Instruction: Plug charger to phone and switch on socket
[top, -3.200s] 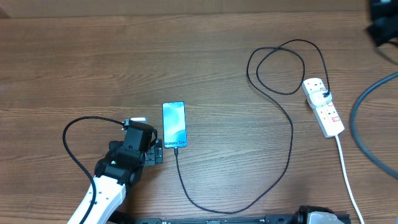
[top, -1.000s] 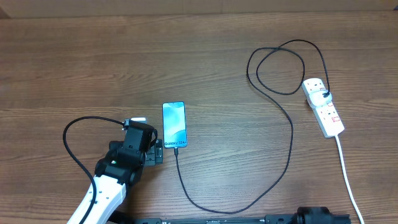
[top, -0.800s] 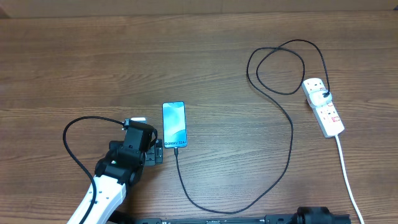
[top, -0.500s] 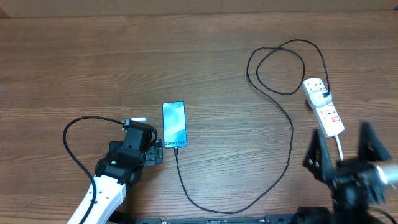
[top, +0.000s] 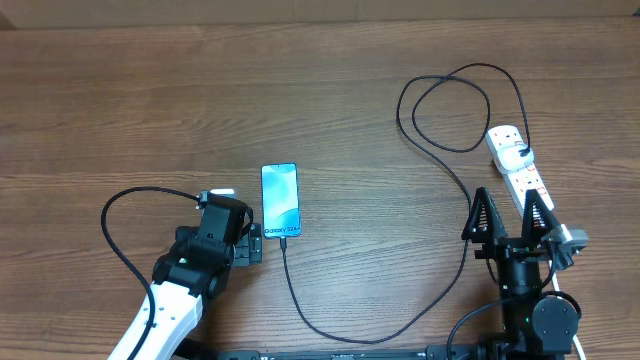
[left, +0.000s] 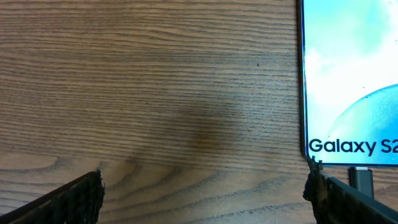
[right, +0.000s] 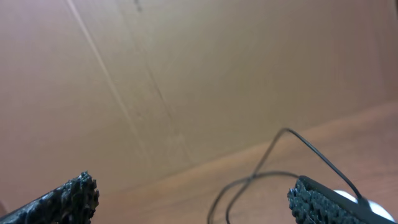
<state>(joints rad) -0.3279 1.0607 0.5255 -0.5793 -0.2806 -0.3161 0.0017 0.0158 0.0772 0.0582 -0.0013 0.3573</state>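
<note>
The phone (top: 280, 200) lies face up left of the table's middle, its light blue screen reading "Galaxy" (left: 348, 74). The charger (top: 466, 250) is a thin black cable. Its small plug tip (left: 360, 178) sits at the phone's bottom edge, and it loops round to the white socket (top: 510, 150) at the right. My left gripper (top: 220, 240) (left: 205, 196) hangs open low over bare wood, its right finger by the phone's lower left corner. My right gripper (top: 507, 200) (right: 193, 199) stands open and empty just in front of the socket's near end, partly covering it.
A brown cardboard wall (right: 186, 74) rises behind the table's far edge. The charger's loop (right: 249, 186) lies on the wood ahead of my right gripper. My left arm's thicker black cable (top: 115, 225) arcs out at the left.
My right arm has come down and now stands by the socket's near end, jaws open. The left arm, phone and charger have not moved.
</note>
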